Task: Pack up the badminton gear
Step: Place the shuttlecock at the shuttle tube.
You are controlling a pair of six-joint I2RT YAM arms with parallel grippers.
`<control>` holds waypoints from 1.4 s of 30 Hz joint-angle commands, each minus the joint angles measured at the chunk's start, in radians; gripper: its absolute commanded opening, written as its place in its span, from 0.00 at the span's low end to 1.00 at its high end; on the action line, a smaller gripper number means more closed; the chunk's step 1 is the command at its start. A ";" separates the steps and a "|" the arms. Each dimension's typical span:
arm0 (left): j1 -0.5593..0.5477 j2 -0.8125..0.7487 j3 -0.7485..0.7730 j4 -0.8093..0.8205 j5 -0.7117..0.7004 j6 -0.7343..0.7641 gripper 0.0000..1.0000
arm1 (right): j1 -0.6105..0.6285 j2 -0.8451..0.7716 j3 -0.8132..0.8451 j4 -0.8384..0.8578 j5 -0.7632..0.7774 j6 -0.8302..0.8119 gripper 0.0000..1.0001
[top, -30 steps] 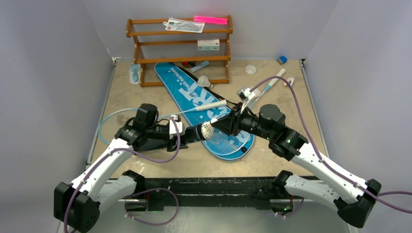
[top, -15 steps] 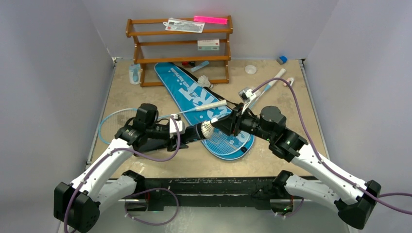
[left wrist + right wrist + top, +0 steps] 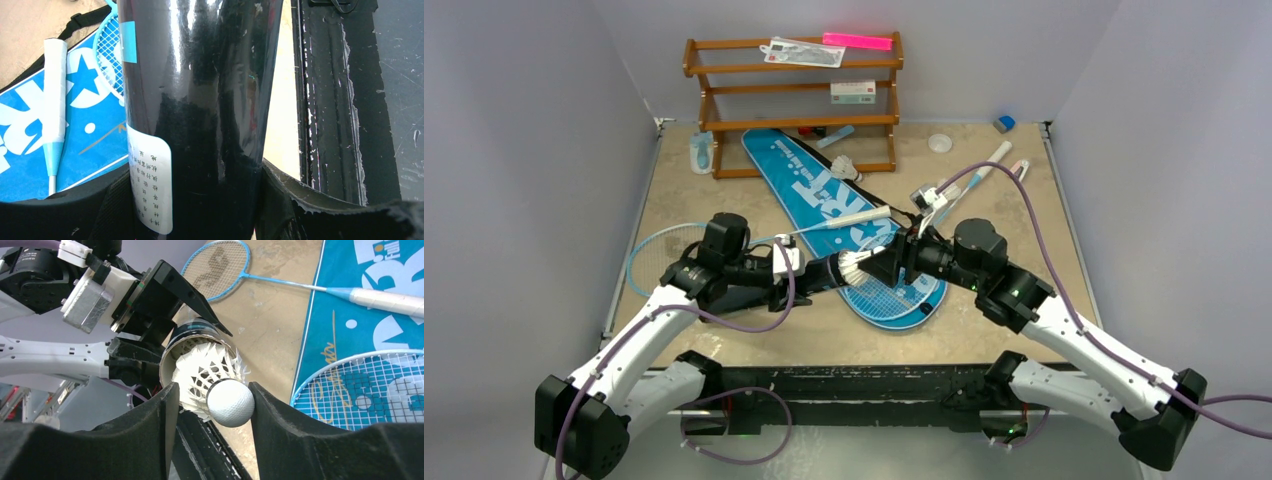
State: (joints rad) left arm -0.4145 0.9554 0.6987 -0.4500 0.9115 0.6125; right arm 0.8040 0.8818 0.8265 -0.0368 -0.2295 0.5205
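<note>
The blue racket bag lies flat in the middle of the table, unpacked. One light-blue racket lies with its white handle on the bag and its head on the table to the left. The second racket rests with its head on the near end of the bag and its handle pointing to the far right.

The black tube is held level above the near end of the bag, its open mouth facing right. The left gripper is clamped around the tube body, unchanged over the last second.

The right gripper faces the tube mouth. In the last second it has moved slightly closer to the mouth and its jaws have spread. They now stand apart: a clear gap shows on one side of the cork, and the other finger sits touching or just beside it.

The white feather shuttlecock sits with its skirt inside the tube mouth and its cork outward. It is being gripped again, so this insertion is not yet complete.

A second shuttlecock lies on the far part of the bag, near the wooden rack. It, both rackets and the tube itself remain to be packed.
</note>
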 commanded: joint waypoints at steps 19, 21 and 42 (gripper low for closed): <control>0.000 0.018 0.033 0.004 0.106 -0.010 0.22 | 0.001 -0.006 0.068 -0.023 -0.015 -0.023 0.25; 0.000 0.023 0.035 0.001 0.106 -0.009 0.22 | 0.001 0.003 0.077 -0.022 -0.024 -0.029 0.25; 0.000 0.041 0.039 -0.010 0.115 -0.007 0.22 | 0.001 0.055 0.089 0.083 -0.096 -0.009 0.28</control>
State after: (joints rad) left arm -0.4145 0.9863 0.7147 -0.4591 0.9318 0.6140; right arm 0.8040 0.9318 0.8692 -0.0360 -0.2790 0.5045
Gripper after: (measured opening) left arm 0.648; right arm 0.364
